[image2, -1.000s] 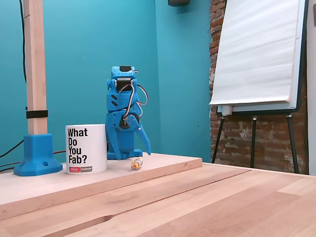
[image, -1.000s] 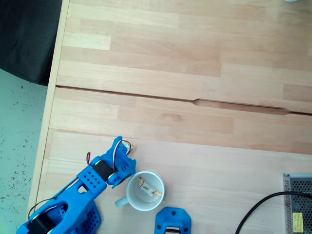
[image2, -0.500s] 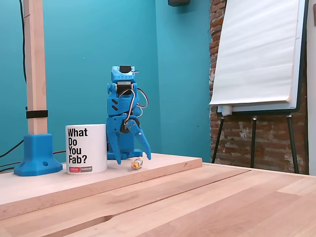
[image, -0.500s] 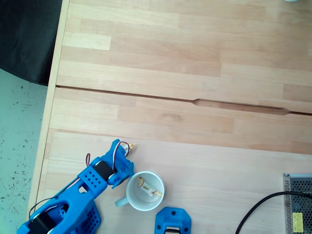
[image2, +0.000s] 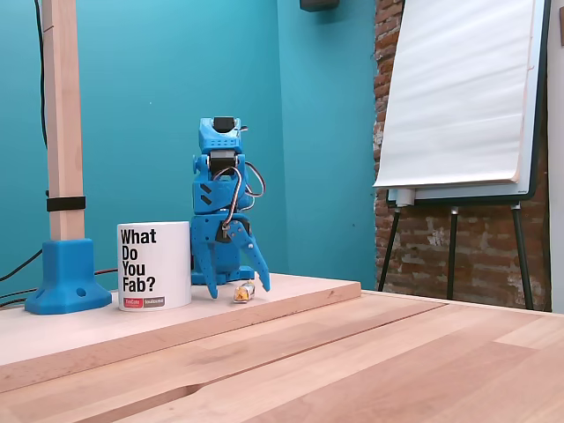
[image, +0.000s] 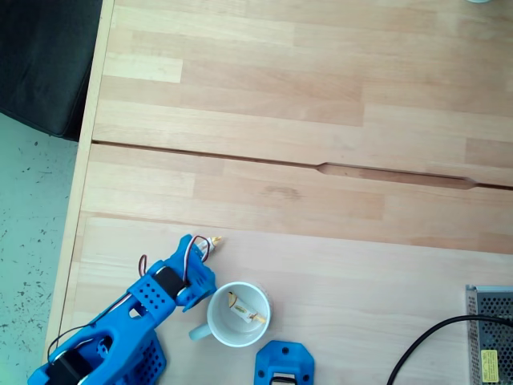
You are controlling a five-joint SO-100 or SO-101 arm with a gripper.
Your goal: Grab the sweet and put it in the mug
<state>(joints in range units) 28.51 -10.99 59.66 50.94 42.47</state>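
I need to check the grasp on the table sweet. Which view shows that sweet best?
The low side fixed view: the sweet lies in plain sight on the board, between the open gripper's fingertips. In the top-down fixed view only its yellow tip peeks out beside the gripper, near the mug.

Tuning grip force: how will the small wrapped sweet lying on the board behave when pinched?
The tiny cream-wrapped sweet with twisted gold ends is probably very light. Its oblong body may roll or skid on the smooth wooden board. The twisted ends likely crumple.
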